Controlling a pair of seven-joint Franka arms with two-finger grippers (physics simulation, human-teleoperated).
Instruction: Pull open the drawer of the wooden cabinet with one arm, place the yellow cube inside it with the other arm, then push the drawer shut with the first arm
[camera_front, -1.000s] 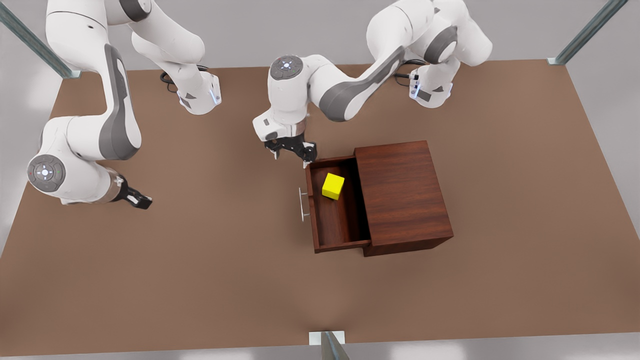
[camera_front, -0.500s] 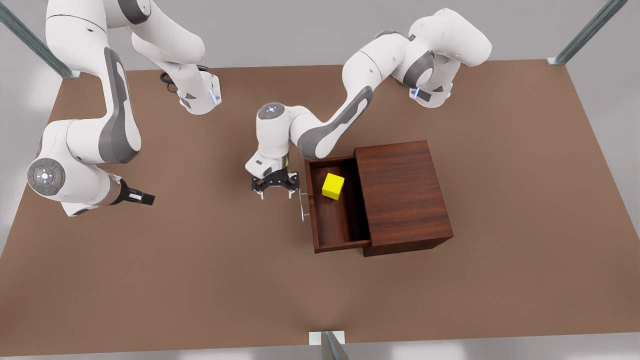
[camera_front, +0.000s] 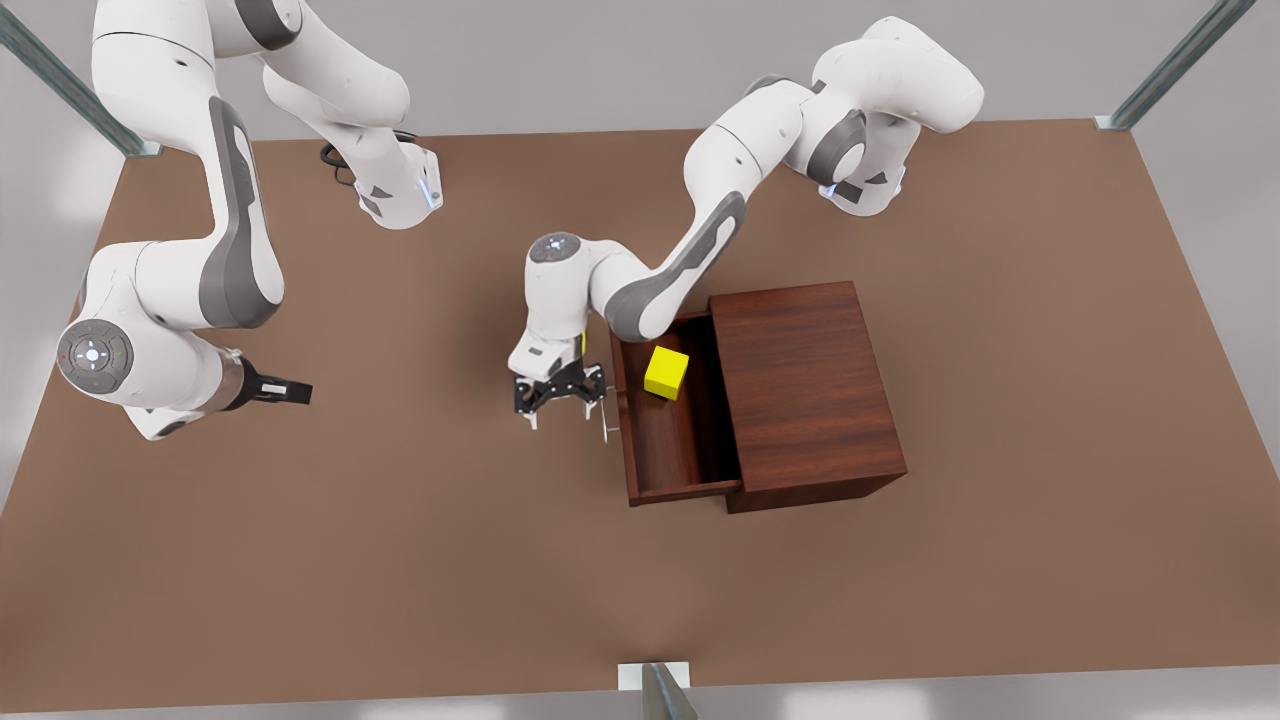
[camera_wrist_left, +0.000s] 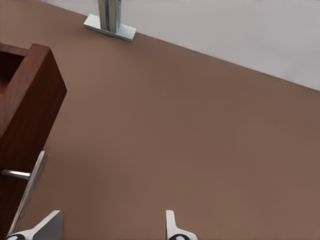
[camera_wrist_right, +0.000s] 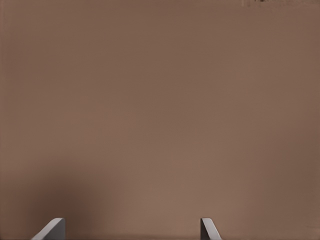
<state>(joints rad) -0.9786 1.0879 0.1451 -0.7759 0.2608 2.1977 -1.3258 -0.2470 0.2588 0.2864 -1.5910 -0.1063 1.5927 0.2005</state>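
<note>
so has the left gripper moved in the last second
Yes. The left gripper has dropped from the drawer's far corner to beside its handle, open. The right gripper waits.

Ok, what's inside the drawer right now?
The yellow cube sits on the floor of the open drawer, toward the arms' side. The drawer's rear part is hidden under the wooden cabinet.

Brown table (camera_front: 420, 560), matte and plain. Wooden cabinet (camera_front: 805, 390) sits on it a little toward the front view's right edge of the table, well in from every edge. Two white arm bases (camera_front: 400, 190) are mounted along the far edge, one well to each side of its middle
</note>
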